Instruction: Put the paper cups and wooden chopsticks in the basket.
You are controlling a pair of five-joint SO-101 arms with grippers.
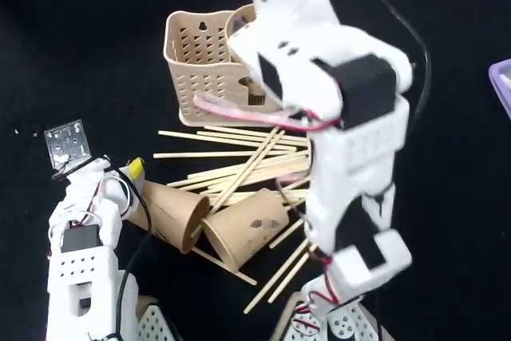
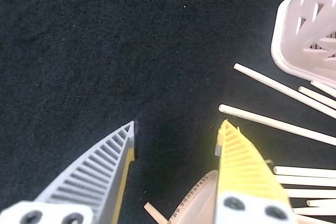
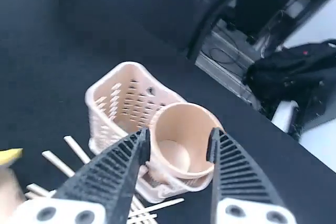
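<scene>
The right gripper (image 3: pixel 178 139) was empty above a cup (image 3: pixel 185 121) in the basket (image 3: pixel 113 103) near the table's (image 1: pixel 80 53) back edge; the left gripper (image 2: pixel 177 128) gaped.

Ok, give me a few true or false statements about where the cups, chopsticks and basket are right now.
A paper cup is in the basket. True.
Two other cups lie on their sides on the table. True.
The chopsticks are all inside the basket. False: they lie scattered on the table beside it.
The left gripper is clamped on a chopstick. False: it is open and holds nothing.
</scene>
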